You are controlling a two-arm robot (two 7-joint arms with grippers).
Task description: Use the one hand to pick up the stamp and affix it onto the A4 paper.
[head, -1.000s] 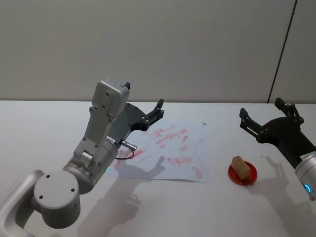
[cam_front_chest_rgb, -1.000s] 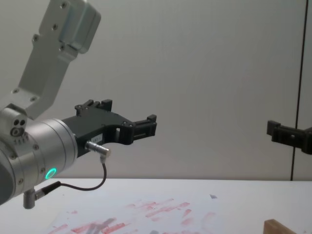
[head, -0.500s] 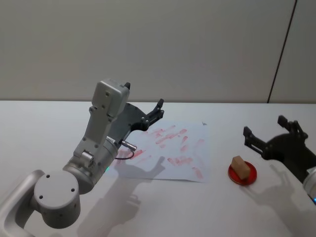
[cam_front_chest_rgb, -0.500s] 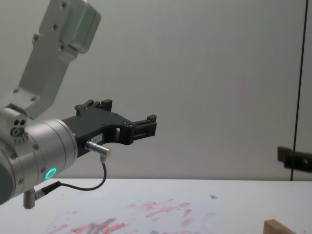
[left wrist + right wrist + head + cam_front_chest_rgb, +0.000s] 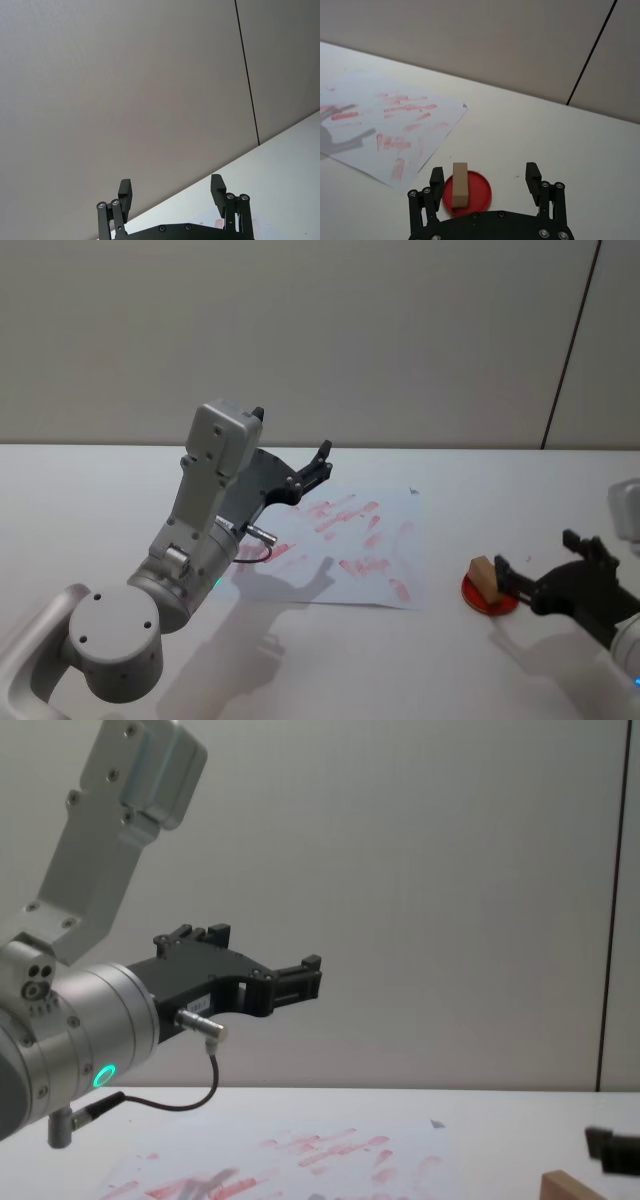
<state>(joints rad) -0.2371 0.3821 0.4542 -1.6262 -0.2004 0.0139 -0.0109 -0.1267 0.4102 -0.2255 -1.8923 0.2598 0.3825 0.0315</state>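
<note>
left gripper (image 5: pixel 322 462) idle, raised over the paper's left part, jaws apart | A4 paper (image 5: pixel 400 515) flat mid-bench | stamp (image 5: pixel 484 575) upright on red dish (image 5: pixel 476 599), right of the paper | right gripper (image 5: pixel 535 552) low, just right of the stamp, jaws apart | advice: shift left, centre the block between the jaws before closing

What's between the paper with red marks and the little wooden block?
Only bare white table, then the rim of the red dish that the wooden block stands on. The head view shows it beside the paper.
</note>
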